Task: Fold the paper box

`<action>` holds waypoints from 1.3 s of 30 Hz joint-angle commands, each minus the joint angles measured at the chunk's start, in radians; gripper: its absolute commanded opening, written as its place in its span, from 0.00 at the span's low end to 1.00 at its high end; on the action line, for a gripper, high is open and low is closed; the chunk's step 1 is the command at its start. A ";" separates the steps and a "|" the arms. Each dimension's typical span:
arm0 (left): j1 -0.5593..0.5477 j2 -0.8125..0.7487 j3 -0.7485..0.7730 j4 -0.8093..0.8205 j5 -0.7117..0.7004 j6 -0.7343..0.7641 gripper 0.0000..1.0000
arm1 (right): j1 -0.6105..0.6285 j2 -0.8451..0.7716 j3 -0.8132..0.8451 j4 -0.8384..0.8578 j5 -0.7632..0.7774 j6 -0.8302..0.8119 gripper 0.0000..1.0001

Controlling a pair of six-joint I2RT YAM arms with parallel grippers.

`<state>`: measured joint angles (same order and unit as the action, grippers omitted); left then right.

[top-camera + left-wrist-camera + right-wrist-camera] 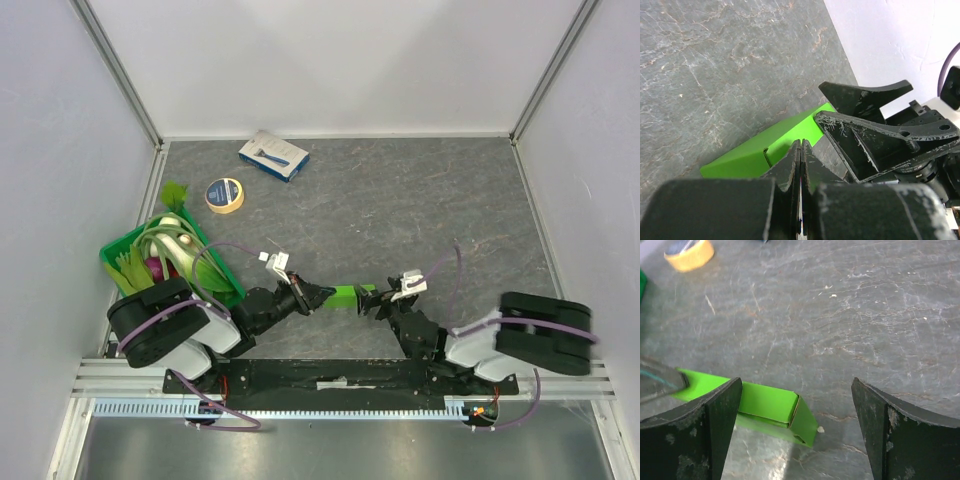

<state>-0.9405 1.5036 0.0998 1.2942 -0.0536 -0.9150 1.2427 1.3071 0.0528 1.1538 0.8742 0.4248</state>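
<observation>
Right hand [796, 386], released wide, straddles one end of the lime-green thin-card paper box [767, 402]; its long axis runs straight across to the clenched left hand [800, 150] at the other end.

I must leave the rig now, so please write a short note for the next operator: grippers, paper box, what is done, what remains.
Left gripper: shut, tips at the left end of the paper box; a grip on it cannot be confirmed.
Right gripper: open, its fingers around the box's right end.
Box: lies on the table between the arms.
Done: body looks shaped into a sleeve.
To do: the right end looks open; its flaps need closing.
</observation>
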 commanded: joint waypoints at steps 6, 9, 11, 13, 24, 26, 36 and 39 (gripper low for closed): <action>-0.007 -0.005 -0.043 -0.305 -0.032 0.103 0.03 | 0.018 0.064 -0.171 0.246 0.025 0.000 0.98; -0.007 -0.119 -0.015 -0.452 -0.029 0.122 0.07 | 0.014 -0.332 0.065 -0.565 0.095 0.173 0.98; -0.006 -0.187 0.012 -0.571 -0.026 0.139 0.13 | -0.002 -0.466 0.120 -0.673 0.062 0.127 0.98; -0.006 -0.284 0.037 -0.656 -0.029 0.151 0.23 | -0.050 -0.515 0.204 -0.871 -0.038 0.155 0.98; 0.008 -0.577 0.247 -1.094 0.017 0.185 0.67 | -0.395 -0.431 0.396 -1.147 -0.770 0.166 0.98; 0.015 -0.629 0.285 -1.190 0.020 0.179 0.68 | -0.448 -0.399 0.436 -1.183 -0.904 0.152 0.97; 0.121 -0.758 0.302 -1.417 0.174 0.082 0.69 | -0.833 -0.350 0.381 -1.048 -1.522 0.158 0.92; 0.169 -0.734 0.244 -1.301 0.277 0.050 0.67 | -0.906 -0.283 0.319 -0.863 -1.688 0.235 0.83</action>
<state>-0.8181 0.7391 0.3920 -0.0574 0.0536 -0.8036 0.4244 0.9508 0.4377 0.0605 -0.4541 0.5896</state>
